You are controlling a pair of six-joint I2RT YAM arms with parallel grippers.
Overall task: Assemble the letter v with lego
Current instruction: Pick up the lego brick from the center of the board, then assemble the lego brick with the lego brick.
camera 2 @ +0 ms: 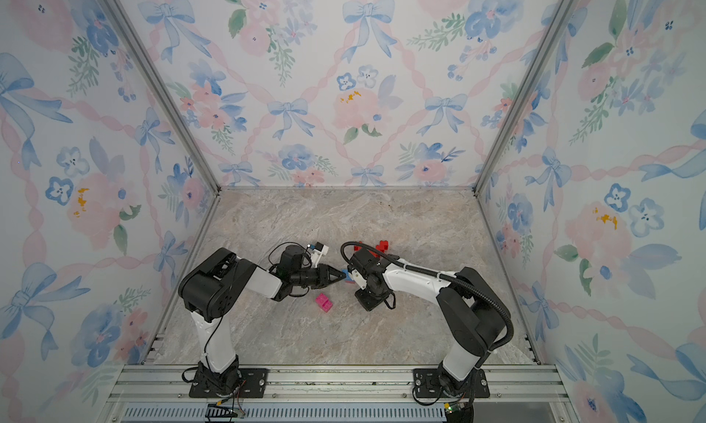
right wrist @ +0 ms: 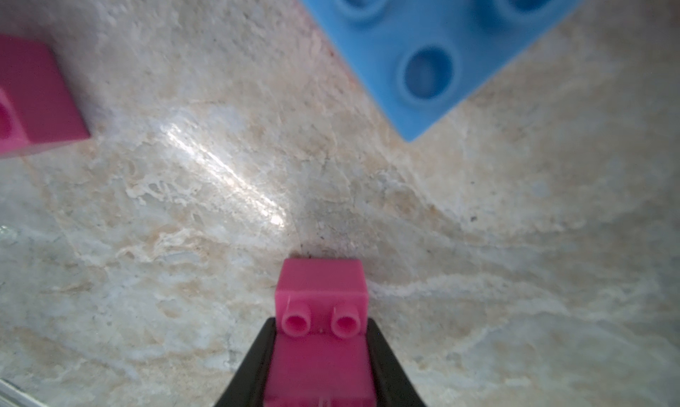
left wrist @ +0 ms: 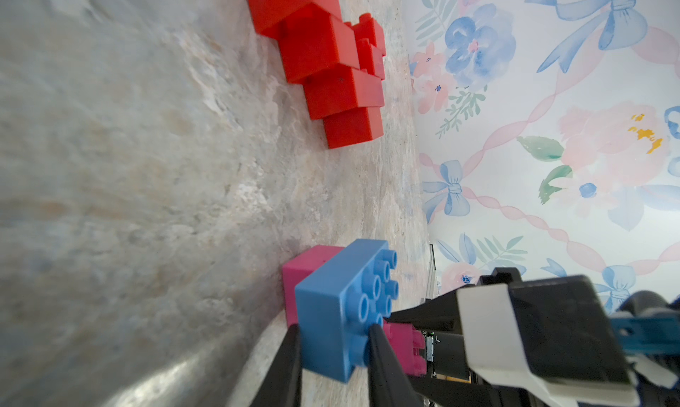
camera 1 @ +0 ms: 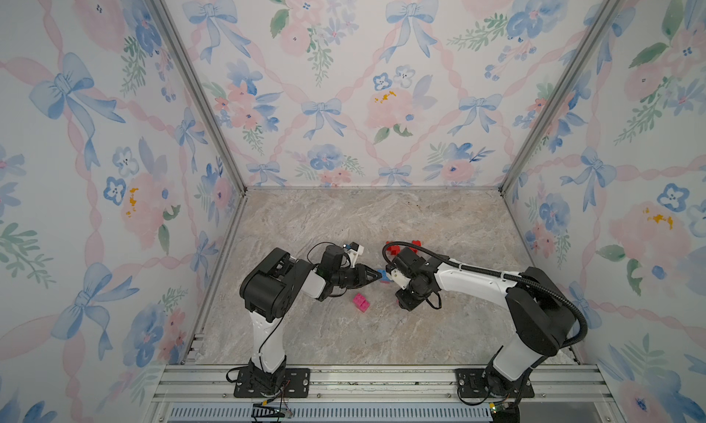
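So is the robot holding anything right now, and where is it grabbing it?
Yes, both. The left end effector pinches the blue brick at one end. The right end effector pinches a pink brick by two opposite sides.

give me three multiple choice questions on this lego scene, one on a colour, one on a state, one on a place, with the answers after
1. What colour is the brick in the left hand?
A. red
B. blue
C. pink

2. What state is the right hand in?
A. open and empty
B. closed on a red brick
C. closed on a pink brick

3. Where is the red stack?
A. on the table, beyond both hands toward the back wall
B. on the front metal rail
C. leaning on a side wall

Answers:
1 B: the left wrist view shows the blue brick pinched between the black fingers.
2 C: the right wrist view shows both fingers against its sides.
3 A: both top views show red past the hands.
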